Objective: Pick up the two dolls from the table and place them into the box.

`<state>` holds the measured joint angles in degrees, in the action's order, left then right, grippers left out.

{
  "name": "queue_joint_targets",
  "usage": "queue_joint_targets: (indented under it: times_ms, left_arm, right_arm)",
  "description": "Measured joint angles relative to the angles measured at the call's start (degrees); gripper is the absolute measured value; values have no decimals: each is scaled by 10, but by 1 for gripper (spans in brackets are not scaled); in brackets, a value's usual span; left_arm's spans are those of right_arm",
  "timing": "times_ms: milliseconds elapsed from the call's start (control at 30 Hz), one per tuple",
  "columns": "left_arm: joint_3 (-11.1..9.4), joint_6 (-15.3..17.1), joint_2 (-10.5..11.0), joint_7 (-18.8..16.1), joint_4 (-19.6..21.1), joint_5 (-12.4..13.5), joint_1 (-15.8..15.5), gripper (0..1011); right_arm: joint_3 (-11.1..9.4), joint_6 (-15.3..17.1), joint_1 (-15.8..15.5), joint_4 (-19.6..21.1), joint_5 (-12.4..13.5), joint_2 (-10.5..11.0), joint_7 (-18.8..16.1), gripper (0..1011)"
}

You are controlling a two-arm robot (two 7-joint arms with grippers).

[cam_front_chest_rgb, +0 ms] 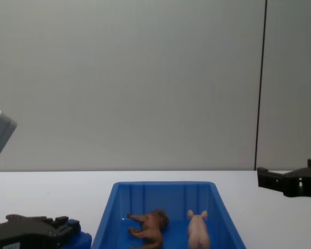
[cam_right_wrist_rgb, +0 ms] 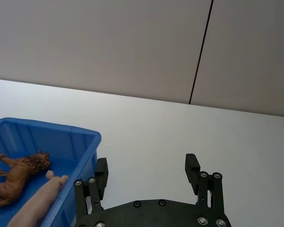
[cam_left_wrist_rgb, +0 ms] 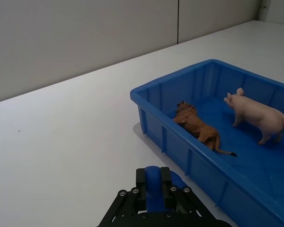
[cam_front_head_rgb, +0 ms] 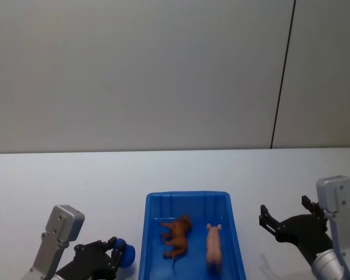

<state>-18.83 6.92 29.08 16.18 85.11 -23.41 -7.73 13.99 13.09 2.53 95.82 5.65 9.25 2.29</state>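
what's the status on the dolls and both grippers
Lion and pig both in box. Left gripper shut on blue ball, left of box. Right gripper open, empty, right of box.

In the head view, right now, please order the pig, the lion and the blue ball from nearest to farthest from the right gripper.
From the right gripper:
1. The pig, on the box's right side, nearest.
2. The lion, on the box's left side.
3. The blue ball, beyond the box, at the left gripper, farthest.

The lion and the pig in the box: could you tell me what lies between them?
Only bare blue box floor separates the lion and the pig in the head view.
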Motion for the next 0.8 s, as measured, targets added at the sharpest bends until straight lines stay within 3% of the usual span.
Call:
queue_joint_targets:
  times_ms: [800]
  left_arm:
    - [10,-26,3,-19,29,27,-8,54]
  right_arm:
    - [0,0,0,0,0,0,0,1001]
